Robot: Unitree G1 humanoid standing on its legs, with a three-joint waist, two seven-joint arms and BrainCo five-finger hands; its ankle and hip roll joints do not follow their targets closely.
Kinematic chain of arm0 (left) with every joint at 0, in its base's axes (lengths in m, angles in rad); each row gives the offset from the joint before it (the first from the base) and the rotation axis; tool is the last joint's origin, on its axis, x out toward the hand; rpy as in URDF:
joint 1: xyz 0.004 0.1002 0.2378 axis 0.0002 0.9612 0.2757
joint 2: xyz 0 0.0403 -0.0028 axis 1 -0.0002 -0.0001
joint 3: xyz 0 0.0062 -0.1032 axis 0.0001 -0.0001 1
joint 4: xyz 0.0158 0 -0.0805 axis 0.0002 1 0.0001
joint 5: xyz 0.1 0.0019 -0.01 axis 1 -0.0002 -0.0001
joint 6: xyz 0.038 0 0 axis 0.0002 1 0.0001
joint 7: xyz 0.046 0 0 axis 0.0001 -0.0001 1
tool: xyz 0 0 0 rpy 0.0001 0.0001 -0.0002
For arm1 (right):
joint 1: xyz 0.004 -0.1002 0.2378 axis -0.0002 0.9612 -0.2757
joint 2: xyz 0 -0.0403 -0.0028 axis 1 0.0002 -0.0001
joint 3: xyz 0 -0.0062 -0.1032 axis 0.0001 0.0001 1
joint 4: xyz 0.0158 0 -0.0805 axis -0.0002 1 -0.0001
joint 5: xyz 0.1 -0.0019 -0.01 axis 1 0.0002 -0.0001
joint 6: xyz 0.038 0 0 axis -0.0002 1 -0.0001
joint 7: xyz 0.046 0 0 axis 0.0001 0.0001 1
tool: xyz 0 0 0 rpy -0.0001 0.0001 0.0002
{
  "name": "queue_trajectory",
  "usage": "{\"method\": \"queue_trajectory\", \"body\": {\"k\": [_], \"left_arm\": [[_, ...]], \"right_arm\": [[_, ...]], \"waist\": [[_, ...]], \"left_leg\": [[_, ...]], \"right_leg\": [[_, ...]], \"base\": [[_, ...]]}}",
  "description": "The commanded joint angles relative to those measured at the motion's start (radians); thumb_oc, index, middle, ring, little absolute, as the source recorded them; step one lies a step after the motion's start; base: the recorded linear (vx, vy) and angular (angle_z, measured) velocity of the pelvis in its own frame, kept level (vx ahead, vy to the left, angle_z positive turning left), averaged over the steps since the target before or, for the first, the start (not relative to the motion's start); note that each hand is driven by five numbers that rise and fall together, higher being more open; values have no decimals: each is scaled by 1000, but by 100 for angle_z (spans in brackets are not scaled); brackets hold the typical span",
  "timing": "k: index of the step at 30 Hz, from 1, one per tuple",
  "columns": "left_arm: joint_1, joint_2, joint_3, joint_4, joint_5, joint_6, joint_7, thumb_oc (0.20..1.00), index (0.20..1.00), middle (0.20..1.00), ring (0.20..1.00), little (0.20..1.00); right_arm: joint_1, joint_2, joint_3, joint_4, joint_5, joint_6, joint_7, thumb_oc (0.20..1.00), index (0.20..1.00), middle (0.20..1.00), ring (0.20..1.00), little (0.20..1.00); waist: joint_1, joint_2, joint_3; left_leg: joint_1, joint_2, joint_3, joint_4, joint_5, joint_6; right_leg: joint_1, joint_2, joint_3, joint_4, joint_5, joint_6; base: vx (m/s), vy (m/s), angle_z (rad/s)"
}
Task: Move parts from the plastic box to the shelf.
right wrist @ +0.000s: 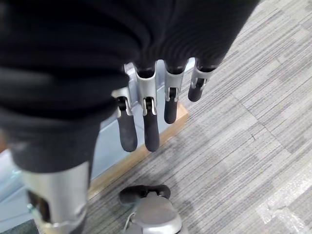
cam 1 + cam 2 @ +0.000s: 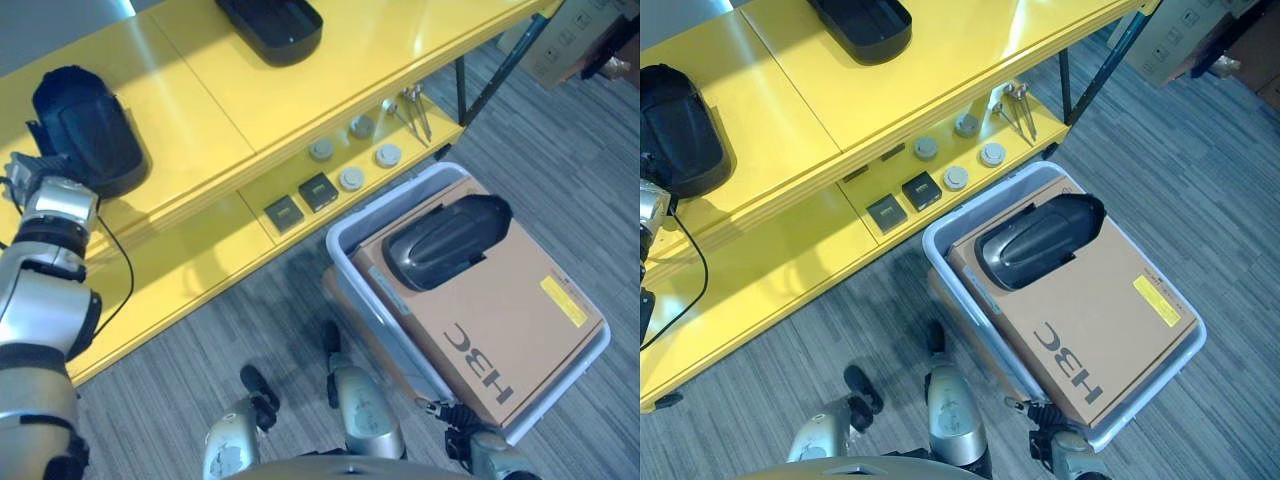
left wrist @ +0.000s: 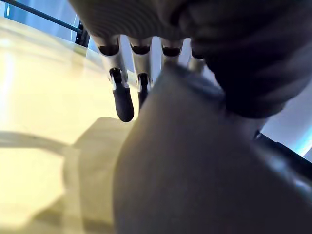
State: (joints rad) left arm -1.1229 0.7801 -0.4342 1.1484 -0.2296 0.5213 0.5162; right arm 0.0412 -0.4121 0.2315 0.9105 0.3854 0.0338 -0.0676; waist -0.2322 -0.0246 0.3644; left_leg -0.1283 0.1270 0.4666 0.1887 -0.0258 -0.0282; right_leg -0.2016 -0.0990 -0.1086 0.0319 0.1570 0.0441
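While one black part sits on the yellow shelf at far left under the left hand — fingers partly curled, opening — another lies on cardboard in the box. It looks a rigid, light, smooth shell — best gripped by its rim. Right hand hangs open.

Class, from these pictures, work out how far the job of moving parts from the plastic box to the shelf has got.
Done: one black part lies on the yellow shelf. In hand: the left hand is at a second part resting on the shelf top. Left: a third part sits on the cardboard in the plastic box; the right hand hangs open over the floor.
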Motion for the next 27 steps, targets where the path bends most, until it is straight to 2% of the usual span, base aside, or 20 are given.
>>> {"method": "queue_trajectory", "body": {"k": [1, 4, 5, 7, 11, 12, 13, 15, 16, 17, 18, 19, 20, 21, 23, 24, 26, 27], "left_arm": [[43, 100, 4, -35, 94, -48, 36, 1000, 1000, 1000, 1000, 1000], [51, 120, 19, -73, 91, -62, 48, 1000, 1000, 1000, 1000, 1000], [51, 127, 21, -81, 101, -69, 51, 1000, 1000, 1000, 1000, 1000], [64, 150, 26, -116, 109, -88, 37, 1000, 1000, 1000, 1000, 1000], [95, 197, 41, -227, 125, -160, -3, 1000, 1000, 1000, 1000, 1000], [112, 202, 49, -269, 129, -176, -3, 1000, 1000, 1000, 1000, 1000], [170, 217, 78, -365, 120, -238, -4, 1000, 1000, 1000, 1000, 1000], [285, 232, 140, -580, 27, -277, -34, 1000, 1000, 1000, 1000, 1000], [390, 204, 222, -731, -35, -317, -79, 1000, 1000, 1000, 1000, 1000], [439, 185, 253, -804, -49, -318, -94, 1000, 1000, 1000, 1000, 1000], [552, 129, 317, -948, -70, -332, -130, 1000, 1000, 1000, 1000, 1000], [594, 107, 341, -985, -84, -353, -157, 1000, 1000, 1000, 1000, 1000], [768, -14, 410, -1172, -103, -385, -241, 1000, 1000, 1000, 1000, 1000], [811, -43, 420, -1217, -103, -385, -249, 1000, 1000, 1000, 1000, 1000], [895, -102, 432, -1277, -130, -423, -309, 1000, 1000, 1000, 1000, 1000], [943, -133, 447, -1305, -143, -444, -339, 705, 705, 705, 705, 705], [1045, -179, 470, -1353, -164, -470, -391, 209, 209, 209, 209, 209], [1075, -183, 475, -1365, -167, -489, -401, 200, 200, 200, 200, 200]], "right_arm": [[66, -80, -11, -10, -31, -10, -17, 1000, 1000, 1000, 1000, 1000], [83, -80, -22, -18, -55, -7, -18, 1000, 1000, 1000, 1000, 1000], [85, -79, -23, -22, -59, -6, -20, 1000, 1000, 1000, 1000, 1000], [99, -75, -32, -36, -71, 5, -22, 1000, 1000, 1000, 1000, 1000], [134, -67, -52, -73, -101, 31, -28, 1000, 1000, 1000, 1000, 1000], [140, -63, -57, -79, -108, 36, -30, 1000, 1000, 1000, 1000, 1000], [155, -53, -70, -93, -120, 46, -35, 1000, 1000, 1000, 1000, 1000], [178, -29, -84, -109, -133, 56, -48, 1000, 1000, 1000, 1000, 1000], [192, -10, -94, -126, -140, 66, -59, 1000, 1000, 1000, 1000, 1000], [197, 1, -98, -132, -141, 71, -67, 1000, 1000, 1000, 1000, 1000], [212, 22, -104, -148, -150, 79, -83, 1000, 1000, 1000, 1000, 1000], [219, 28, -106, -154, -153, 81, -87, 1000, 1000, 1000, 1000, 1000], [245, 59, -123, -172, -168, 89, -102, 1000, 1000, 1000, 1000, 1000], [251, 64, -126, -176, -173, 90, -106, 1000, 1000, 1000, 1000, 1000], [265, 83, -134, -179, -193, 87, -113, 1000, 1000, 1000, 1000, 1000], [269, 91, -138, -181, -194, 90, -118, 1000, 1000, 1000, 1000, 1000], [282, 100, -146, -180, -197, 90, -121, 1000, 1000, 1000, 1000, 1000], [287, 101, -148, -178, -197, 87, -121, 1000, 1000, 1000, 1000, 1000]], "waist": [[12, 4, -68], [18, 8, -83], [20, 5, -85], [25, 10, -98], [41, 21, -123], [46, 23, -127], [61, 27, -136], [86, 31, -151], [104, 31, -156], [112, 31, -158], [127, 30, -162], [132, 30, -164], [157, 27, -166], [162, 27, -165], [176, 26, -167], [185, 25, -169], [202, 24, -172], [207, 24, -172]], "left_leg": [[-18, 65, -94, 63, -35, -48], [12, 60, -92, 44, -32, -49], [8, 61, -79, 37, -8, -42], [28, 57, -78, 21, -6, -42], [69, 51, -77, -10, -3, -44], [76, 50, -77, -15, -3, -44], [89, 45, -82, -23, -3, -43], [105, 40, -92, -37, -4, -42], [113, 37, -100, -42, -6, -42], [115, 36, -104, -45, -6, -41], [121, 32, -113, -51, -6, -40], [122, 31, -116, -53, -6, -40], [131, 23, -133, -63, -6, -38], [134, 22, -137, -66, -5, -37], [140, 17, -144, -74, -5, -36], [138, 15, -146, -80, 0, -36], [143, 10, -152, -88, 0, -35], [144, 10, -153, -89, 1, -35]], "right_leg": [[33, -61, 21, 101, -160, 102], [66, -64, 14, 80, -157, 106], [60, -63, 12, 74, -138, 98], [79, -65, 8, 61, -136, 102], [123, -70, -6, 34, -132, 112], [131, -72, -9, 31, -131, 113], [147, -75, -17, 23, -129, 116], [168, -79, -28, 15, -129, 119], [180, -82, -37, 13, -132, 121], [185, -83, -41, 13, -132, 121], [195, -84, -49, 11, -133, 122], [199, -85, -51, 10, -134, 122], [214, -88, -64, 4, -132, 125], [219, -88, -67, 2, -131, 126], [227, -91, -74, -5, -127, 129], [227, -91, -76, -10, -122, 128], [235, -94, -84, -21, -116, 131], [236, -95, -86, -23, -114, 131]], "base": [[39, 4, 1], [30, 4, 1], [0, 0, 0], [34, -9, 2], [56, 4, 1], [88, 6, 3], [84, 1, 4], [93, -12, 5], [72, -19, 17], [65, -19, 26], [42, -11, 24], [51, -21, 18], [29, -16, 18], [17, -20, 24], [4, -10, 18], [8, -12, 6], [-1, -5, 2], [0, 0, 0]]}}
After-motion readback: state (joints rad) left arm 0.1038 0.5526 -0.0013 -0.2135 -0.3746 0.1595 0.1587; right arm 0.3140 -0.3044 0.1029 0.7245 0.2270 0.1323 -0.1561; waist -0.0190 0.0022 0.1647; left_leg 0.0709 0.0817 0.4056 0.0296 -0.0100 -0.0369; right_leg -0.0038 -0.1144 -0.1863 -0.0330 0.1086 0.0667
